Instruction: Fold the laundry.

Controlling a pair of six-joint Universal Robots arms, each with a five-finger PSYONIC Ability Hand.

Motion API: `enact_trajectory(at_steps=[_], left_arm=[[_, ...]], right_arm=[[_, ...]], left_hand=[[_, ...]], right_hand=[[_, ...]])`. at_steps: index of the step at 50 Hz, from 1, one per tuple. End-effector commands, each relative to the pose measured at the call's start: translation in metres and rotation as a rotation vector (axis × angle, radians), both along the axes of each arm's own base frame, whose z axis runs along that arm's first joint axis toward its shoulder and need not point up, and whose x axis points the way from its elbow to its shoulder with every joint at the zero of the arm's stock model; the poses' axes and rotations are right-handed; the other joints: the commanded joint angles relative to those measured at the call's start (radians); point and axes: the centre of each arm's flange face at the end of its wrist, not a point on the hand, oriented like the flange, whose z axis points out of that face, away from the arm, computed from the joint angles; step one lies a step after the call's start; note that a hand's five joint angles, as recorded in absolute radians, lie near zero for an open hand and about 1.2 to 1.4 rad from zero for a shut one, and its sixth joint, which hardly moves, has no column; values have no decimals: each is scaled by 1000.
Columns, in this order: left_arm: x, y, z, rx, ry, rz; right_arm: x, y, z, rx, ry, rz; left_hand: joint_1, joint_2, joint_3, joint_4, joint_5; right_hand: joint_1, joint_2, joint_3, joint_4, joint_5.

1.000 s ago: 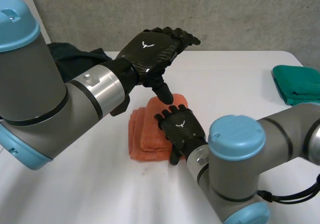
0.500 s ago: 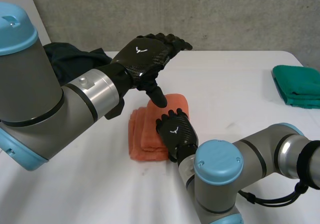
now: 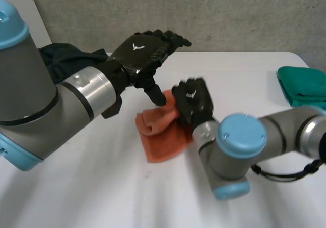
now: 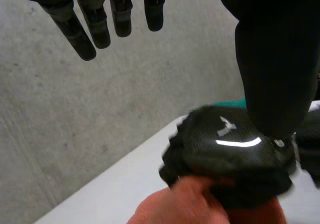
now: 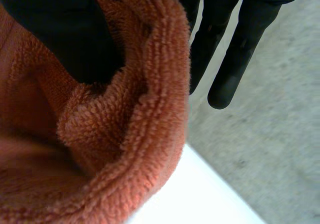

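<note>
An orange towel [image 3: 160, 136] lies loosely bunched at the middle of the white table [image 3: 102, 187], its right side raised. My right hand [image 3: 196, 103] is curled round that raised right edge. In the right wrist view the orange towel [image 5: 150, 108] wraps round my right hand [image 5: 55, 28]. My left hand [image 3: 142, 54] hovers open just above and behind the towel, fingers straight and thumb pointing down at it. In the left wrist view my left hand's fingers [image 4: 100, 28] hang straight above the right hand [image 4: 230, 154], which grips the orange towel [image 4: 180, 204].
A folded green towel [image 3: 303, 85] lies at the table's right edge. A dark garment [image 3: 66, 59] is heaped at the back left, behind my left arm. A grey wall stands behind the table.
My right hand has closed on the towel's right side and pulled it up and to the right, so the folded stack has loosened. My left hand has drifted slightly left.
</note>
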Motion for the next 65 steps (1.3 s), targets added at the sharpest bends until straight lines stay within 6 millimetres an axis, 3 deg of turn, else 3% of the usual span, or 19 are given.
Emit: enact_trajectory(at_steps=[1,8,14,15,21,29,38,58,62,65], left_arm=[[3,0,19,-38,30,5],[10,0,10,16,30,20],[13,-1,-3,53,12,19],[13,0,-6,61,7,17],[15,0,-12,76,-4,22],[14,0,-12,71,-1,19],[13,0,-17,87,-7,15],[15,-4,-22,101,-13,26],[16,-3,-23,103,-14,26],[16,-3,-23,104,-15,28]], right_arm=[[-13,-25,19,69,28,-20],[-39,-19,-16,248,141,-66],[-50,-14,-29,271,157,-39],[-50,-8,-32,273,168,-6],[-58,8,-31,258,200,53],[-65,19,-41,290,229,63],[-67,13,-55,284,246,45],[-52,-3,-56,148,185,16],[-49,-5,-57,141,181,19],[-48,-8,-54,127,167,19]], left_hand=[[-16,-28,-32,-24,-36],[-16,-28,-32,-24,-36],[-16,-28,-32,-24,-36],[-16,-28,-32,-24,-36],[-16,-28,-32,-24,-36],[-16,-28,-32,-24,-36],[-16,-28,-32,-24,-36],[-16,-28,-32,-24,-36],[-16,-28,-32,-24,-36],[-16,-28,-32,-24,-36]], right_hand=[[375,251,218,206,301],[375,251,218,206,301],[354,230,197,185,281],[119,-6,-39,-51,45],[-538,-662,-695,-707,-611],[-847,-971,-1004,-1016,-920],[-832,-957,-989,-1001,-906],[-659,-783,-816,-828,-733],[-346,-470,-503,-515,-419],[153,29,-4,-16,79]])
